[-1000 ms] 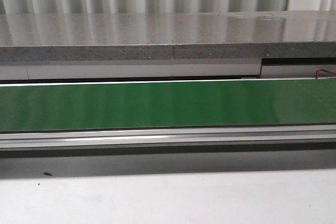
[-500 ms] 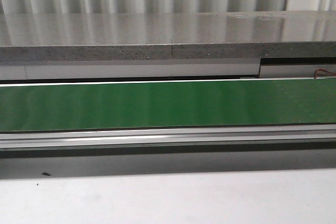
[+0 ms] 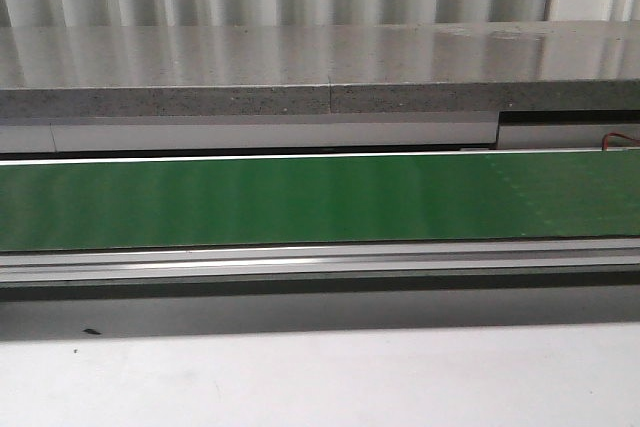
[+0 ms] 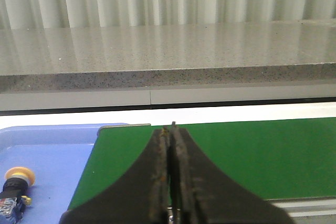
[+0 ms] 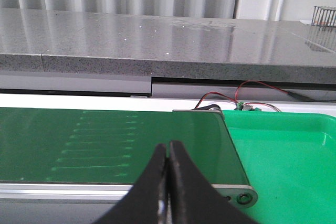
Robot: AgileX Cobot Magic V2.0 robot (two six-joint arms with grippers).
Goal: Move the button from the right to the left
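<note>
The button (image 4: 14, 190) lies on its side in the blue tray (image 4: 52, 150), seen only in the left wrist view: yellow mushroom cap, black collar, blue block. My left gripper (image 4: 169, 127) is shut and empty, over the green belt (image 4: 252, 156) beside the tray. My right gripper (image 5: 168, 145) is shut and empty, over the other end of the belt (image 5: 105, 145), near a green tray (image 5: 283, 156). Neither gripper shows in the front view.
The green conveyor belt (image 3: 320, 197) runs across the front view, with an aluminium rail (image 3: 320, 262) before it and a grey stone shelf (image 3: 320, 72) behind. Red wires (image 5: 247, 90) sit behind the green tray. White table surface (image 3: 320, 377) lies in front.
</note>
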